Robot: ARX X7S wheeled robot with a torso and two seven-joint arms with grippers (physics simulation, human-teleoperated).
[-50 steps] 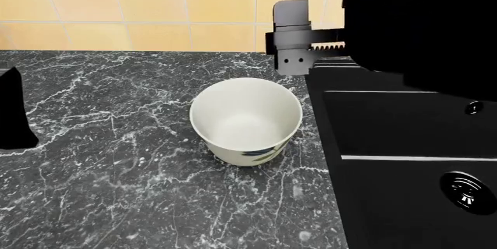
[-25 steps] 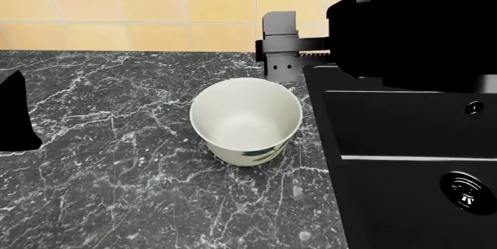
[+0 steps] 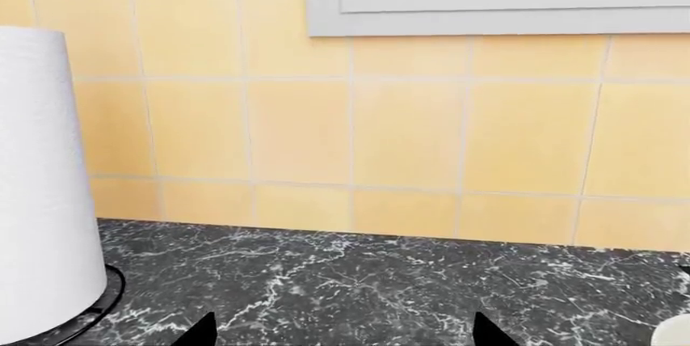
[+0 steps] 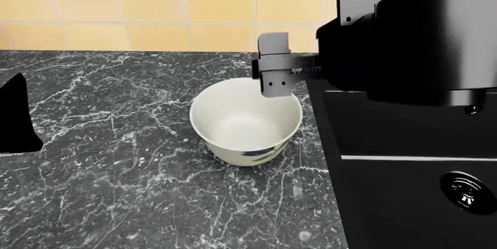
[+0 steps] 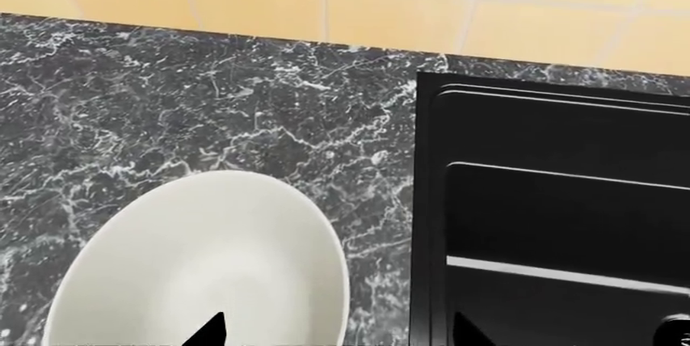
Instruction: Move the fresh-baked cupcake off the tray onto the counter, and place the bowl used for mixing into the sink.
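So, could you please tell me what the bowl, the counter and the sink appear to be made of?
The bowl looks like glazed ceramic: smooth white inside, a painted leaf pattern low on its outside. The counter looks like polished dark marble or an imitation, black-grey with white veins. The sink is matte black with stepped edges; metal or composite, hard to tell.

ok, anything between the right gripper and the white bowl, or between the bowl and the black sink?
Nothing visible. The right gripper hangs over the far rim of the round white ceramic bowl, with no object between them. Only bare dark marble-look counter separates the bowl from the matte black sink beside it.
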